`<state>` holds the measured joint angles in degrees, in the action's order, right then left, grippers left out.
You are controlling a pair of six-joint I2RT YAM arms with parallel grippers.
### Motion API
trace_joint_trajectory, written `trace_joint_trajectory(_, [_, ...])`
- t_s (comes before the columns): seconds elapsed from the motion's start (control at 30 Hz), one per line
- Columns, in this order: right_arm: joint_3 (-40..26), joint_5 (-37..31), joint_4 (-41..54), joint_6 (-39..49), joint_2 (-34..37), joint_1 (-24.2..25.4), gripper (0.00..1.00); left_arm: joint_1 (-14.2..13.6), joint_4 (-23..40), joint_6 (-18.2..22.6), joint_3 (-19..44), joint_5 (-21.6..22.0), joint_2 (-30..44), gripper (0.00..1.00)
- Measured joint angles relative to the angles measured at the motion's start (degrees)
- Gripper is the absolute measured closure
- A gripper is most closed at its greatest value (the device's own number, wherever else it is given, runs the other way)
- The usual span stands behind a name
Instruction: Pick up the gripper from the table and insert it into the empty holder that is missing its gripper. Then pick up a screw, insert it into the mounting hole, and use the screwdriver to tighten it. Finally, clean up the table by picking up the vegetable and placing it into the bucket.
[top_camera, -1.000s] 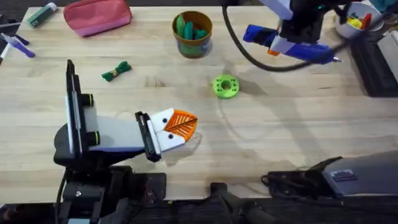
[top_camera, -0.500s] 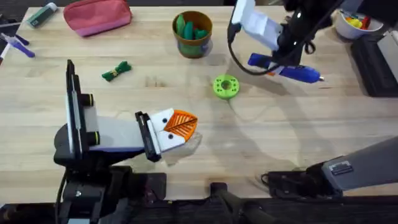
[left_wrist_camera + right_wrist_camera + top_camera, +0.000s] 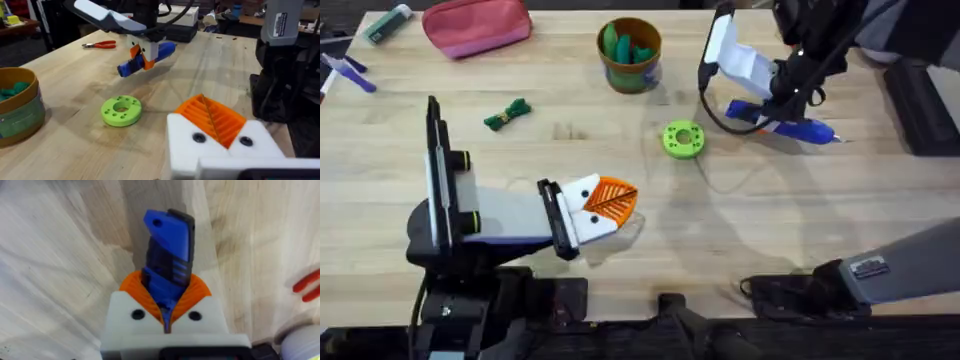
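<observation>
The left pincer is seen resting low over the near part of the table, its white fingers with orange ribbed pads drawn together with nothing held between them. Taking the green round disc as the landmark, the left pincer lies nearer than the disc and to its left, apart from it.

The disc itself lies flat on the wood (a hole is visible in its middle). Just beyond it and to its right, the right pincer is closed on the screwdriver, its orange pads gripping the blue body on both sides, as the right wrist view makes plain. The screwdriver is held roughly level, low over the table, with its thin metal tip pointing away from the disc to the right; whether it touches the wood cannot be told.

To the left of the disc, well apart and slightly farther back, the vegetable lies on the table, a small dark green bundle with a yellowish band. Beyond the disc and a little to its left stands the bucket, upright, with green pieces already inside it. Farther still, well to the left of the disc at the far edge, a pink pouch is seen. Red-handled pliers lie on the table beyond the screwdriver in the left wrist view.
</observation>
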<state>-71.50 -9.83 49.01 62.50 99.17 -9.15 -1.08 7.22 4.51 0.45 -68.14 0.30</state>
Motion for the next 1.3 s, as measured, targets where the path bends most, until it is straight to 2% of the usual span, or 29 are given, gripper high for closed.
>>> trace_joint_trajectory(0.23, [0.27,-0.01,-0.73,1.39,3.84,-0.04,0.970,0.00,0.00,0.00,0.00,0.00,0.02,0.980])
trace_joint_trajectory(0.3, [0.52,-0.01,-0.82,1.64,3.98,-0.04,0.752,0.00,0.00,0.00,0.00,0.00,0.02,0.980])
trace_joint_trajectory(0.47, [0.52,-0.44,-1.19,1.91,3.97,-0.04,0.052,0.00,0.00,0.00,0.00,0.00,0.02,0.980])
trace_joint_trajectory(0.5, [0.52,-0.47,-1.20,1.87,3.97,-0.04,0.021,0.00,0.00,0.00,0.00,0.00,0.02,0.980])
trace_joint_trajectory(0.7, [0.52,-0.43,-1.20,1.51,3.97,-0.12,0.008,0.00,0.00,0.00,0.00,0.02,0.02,0.980])
trace_joint_trajectory(0.9, [0.52,1.24,-1.11,-2.70,2.23,-1.23,0.008,0.00,0.00,0.00,0.00,0.00,0.02,0.980])
trace_joint_trajectory(1.23, [0.52,2.61,0.16,-12.04,-14.59,-4.25,0.010,0.00,0.00,0.00,0.00,0.00,0.01,0.980])
trace_joint_trajectory(1.27, [0.52,2.63,-0.18,-13.43,-16.55,-4.51,0.010,0.00,0.00,0.01,0.00,0.00,0.02,0.968])
trace_joint_trajectory(1.3, [0.52,2.63,-0.69,-14.78,-18.08,-4.74,0.010,0.00,-0.02,0.17,0.00,0.03,0.02,0.832])
